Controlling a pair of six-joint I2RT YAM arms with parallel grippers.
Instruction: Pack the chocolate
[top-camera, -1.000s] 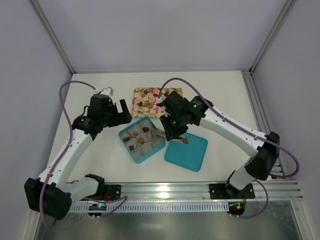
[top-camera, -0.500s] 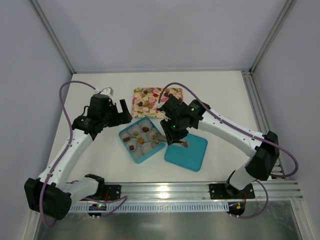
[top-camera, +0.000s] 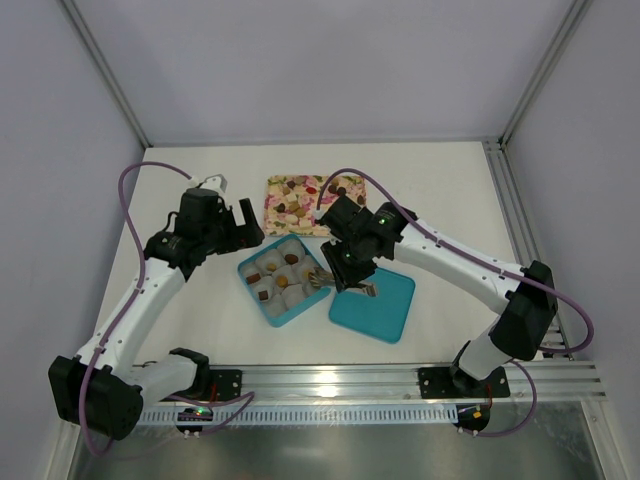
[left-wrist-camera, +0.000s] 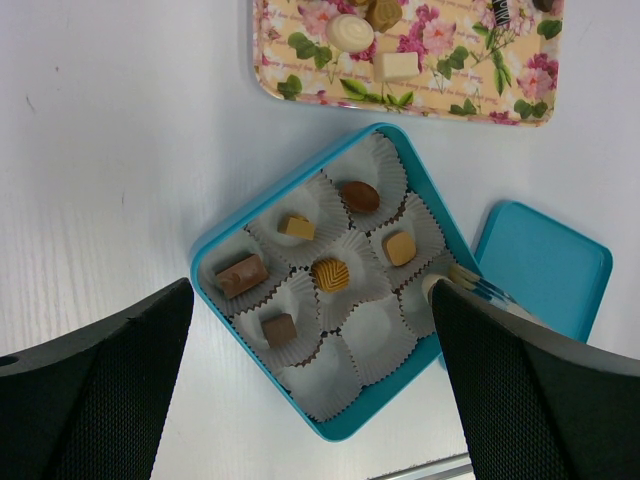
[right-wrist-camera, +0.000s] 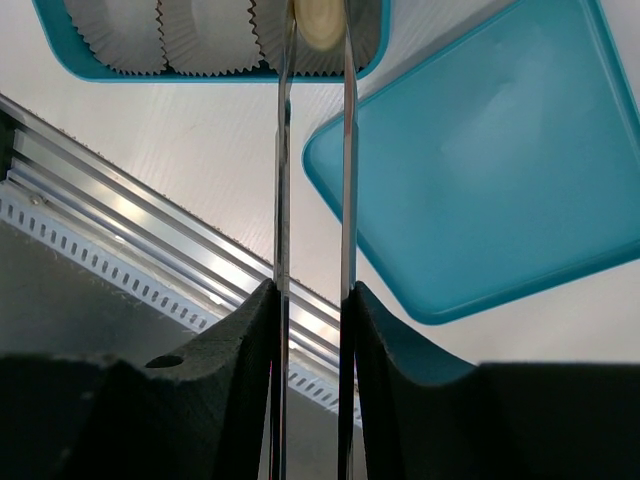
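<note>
The right gripper (right-wrist-camera: 312, 300) is clamped on thin metal tongs (right-wrist-camera: 283, 150). The tong tips pinch a pale round chocolate (right-wrist-camera: 318, 22) just inside the near-right rim of the square teal box (left-wrist-camera: 272, 188). Six brown and tan chocolates (left-wrist-camera: 331, 273) sit in its white paper cups (left-wrist-camera: 372, 335). A flowered tray (left-wrist-camera: 470, 90) lies just beyond the box, and a square teal lid (left-wrist-camera: 545, 270) just to its right. The left gripper (left-wrist-camera: 310, 340) hangs spread wide above the box, with bare white table (left-wrist-camera: 110, 150) to the left.

box (left-wrist-camera: 330, 434): teal, square, open, sitting corner-on to me on my white table (left-wrist-camera: 100, 150).
paper cups (left-wrist-camera: 375, 335): white, crinkled, nine lining the box, three by three.
lid (left-wrist-camera: 540, 265): teal, flat on the table just right of the box.
tray (left-wrist-camera: 400, 105): flower-printed, beyond the box, apart from it.
tongs (right-wrist-camera: 283, 150): thin metal blades, tips over the box's right corner cup.
rail (top-camera: 330, 378): aluminium, along my near table edge.
</note>
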